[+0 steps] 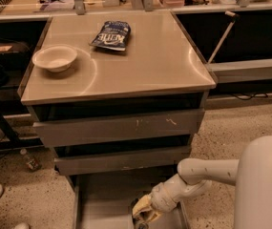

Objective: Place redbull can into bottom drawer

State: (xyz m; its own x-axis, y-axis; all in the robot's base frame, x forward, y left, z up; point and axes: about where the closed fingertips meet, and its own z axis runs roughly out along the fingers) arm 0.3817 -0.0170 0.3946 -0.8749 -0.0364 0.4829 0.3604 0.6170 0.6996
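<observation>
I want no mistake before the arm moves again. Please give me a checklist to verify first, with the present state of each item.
1. Bottom drawer pulled open: ok.
2. Gripper low over the drawer's floor, toward its front: ok.
3. Redbull can seen at the gripper: cannot tell.
4. Two upper drawers pushed in, behind the arm: ok.
5. Bowl and chip bag on the tabletop, far from the arm: ok.
</observation>
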